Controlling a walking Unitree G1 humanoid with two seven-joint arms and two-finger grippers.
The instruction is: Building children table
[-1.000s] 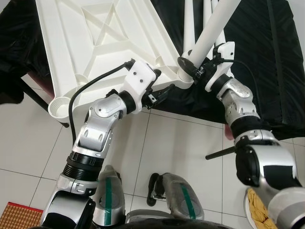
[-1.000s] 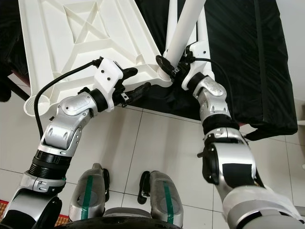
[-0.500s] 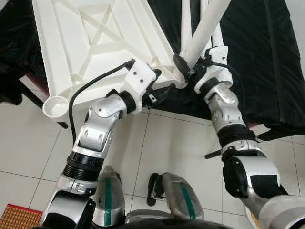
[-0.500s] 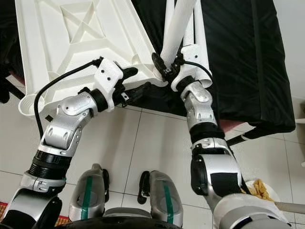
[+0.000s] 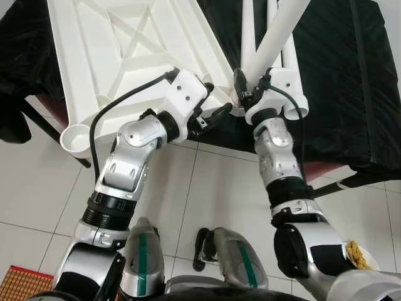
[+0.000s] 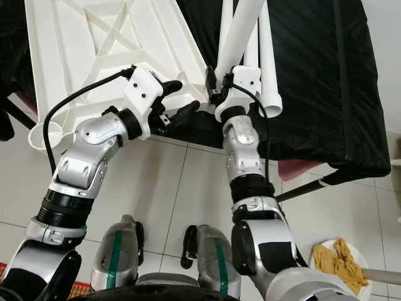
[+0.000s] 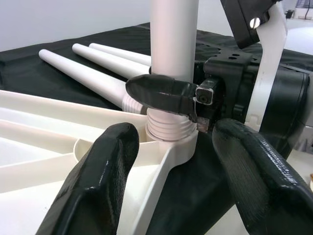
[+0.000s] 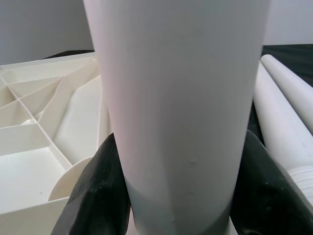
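With my right gripper clamped round the white leg, its thread entering the tabletop corner socket that my spread-fingered left gripper straddles, I judge turning comes next.

I see the upturned tabletop as white moulded plastic, smooth and faintly glossy along its ribs. The leg in my right claw is the same white plastic, satin-smooth, with a ridged threaded end at the socket. The spare legs look identical. My left claw has black fingers with a shiny, slightly pebbled rubbery skin. The worktop is draped in matt black cloth. My arms are brushed silver metal; the floor is glossy pale tile.
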